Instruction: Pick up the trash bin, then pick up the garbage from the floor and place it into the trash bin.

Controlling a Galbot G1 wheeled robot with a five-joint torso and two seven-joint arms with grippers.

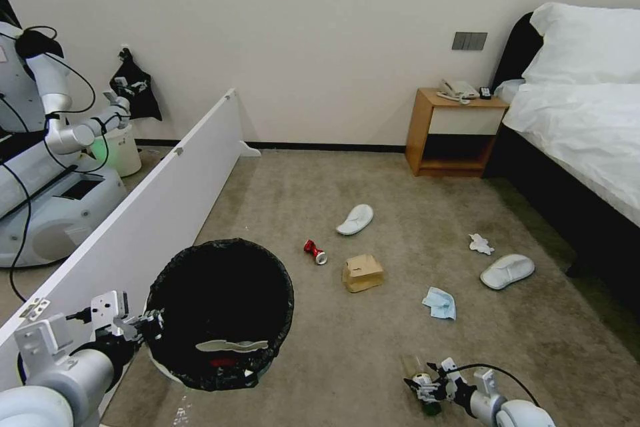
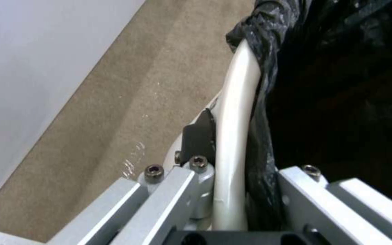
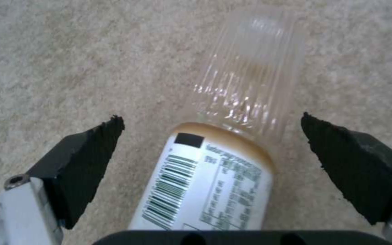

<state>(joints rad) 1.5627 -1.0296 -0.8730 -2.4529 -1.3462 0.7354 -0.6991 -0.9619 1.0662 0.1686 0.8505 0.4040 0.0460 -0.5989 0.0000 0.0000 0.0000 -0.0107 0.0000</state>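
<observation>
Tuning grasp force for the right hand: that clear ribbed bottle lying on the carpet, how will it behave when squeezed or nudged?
The bottle looks empty and thin-walled, so probably very light and apt to buckle under a hard squeeze. It lies on its side on the carpet, so a nudge would likely roll it. The right hand is open, pads straddling it without touching; the glossy label may be slippery.

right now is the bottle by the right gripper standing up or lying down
Lying down. The bottle rests on its side on the floor, between the open pads of the right gripper, not yet gripped.
</observation>
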